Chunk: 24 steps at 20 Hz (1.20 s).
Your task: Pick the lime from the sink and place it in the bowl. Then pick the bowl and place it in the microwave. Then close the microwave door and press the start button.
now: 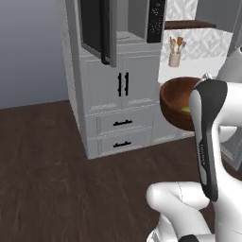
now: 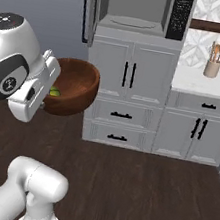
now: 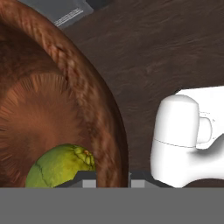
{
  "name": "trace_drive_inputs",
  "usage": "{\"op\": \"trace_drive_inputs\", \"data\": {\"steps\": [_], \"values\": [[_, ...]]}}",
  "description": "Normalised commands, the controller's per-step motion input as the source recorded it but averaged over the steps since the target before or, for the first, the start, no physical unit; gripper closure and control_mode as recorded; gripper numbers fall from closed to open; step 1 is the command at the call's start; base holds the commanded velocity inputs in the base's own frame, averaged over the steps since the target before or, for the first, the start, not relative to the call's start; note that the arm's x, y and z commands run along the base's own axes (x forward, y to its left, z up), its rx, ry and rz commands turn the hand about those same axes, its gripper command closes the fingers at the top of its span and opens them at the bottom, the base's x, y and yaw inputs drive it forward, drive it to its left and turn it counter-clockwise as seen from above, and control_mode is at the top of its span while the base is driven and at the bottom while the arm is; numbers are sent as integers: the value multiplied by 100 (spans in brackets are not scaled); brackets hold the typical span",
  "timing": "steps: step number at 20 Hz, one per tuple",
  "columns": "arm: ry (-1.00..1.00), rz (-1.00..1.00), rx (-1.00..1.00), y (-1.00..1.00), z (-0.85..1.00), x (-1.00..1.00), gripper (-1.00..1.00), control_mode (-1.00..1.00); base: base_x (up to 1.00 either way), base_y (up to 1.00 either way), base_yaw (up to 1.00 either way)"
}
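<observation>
My gripper (image 3: 113, 178) is shut on the rim of the reddish-brown wooden bowl (image 3: 43, 105), one finger inside the wall and one outside. The bowl (image 2: 77, 87) hangs in the air in front of the tall cabinet, lower than the microwave and to its left in the right base view. The yellow-green lime (image 3: 59, 168) lies in the bottom of the bowl (image 1: 176, 100). The microwave (image 2: 134, 7) stands open above, with its turntable plate (image 2: 132, 22) and black control strip (image 2: 180, 15) showing. The microwave door (image 1: 97, 28) is swung out to the left. The sink is out of view.
Pale cabinet doors with black handles (image 2: 128, 74) and drawers (image 2: 121, 115) sit under the microwave. A counter (image 2: 207, 84) to the right carries a utensil holder (image 2: 212, 67). Dark wood floor (image 2: 134, 187) lies in front.
</observation>
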Motion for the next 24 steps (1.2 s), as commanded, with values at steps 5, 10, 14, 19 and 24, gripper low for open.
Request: {"op": "trace_drive_inputs", "data": {"steps": [5,10,14,19,24], "values": [[0,0,0,0,0,0,100,100,24,-98,54],[0,0,0,0,0,0,100,100,28,-100,50],[0,0,0,0,0,0,100,100,53,-100,36],[0,0,0,0,0,0,100,100,100,-100,28],[0,0,0,0,0,0,100,100,100,-63,24]]}}
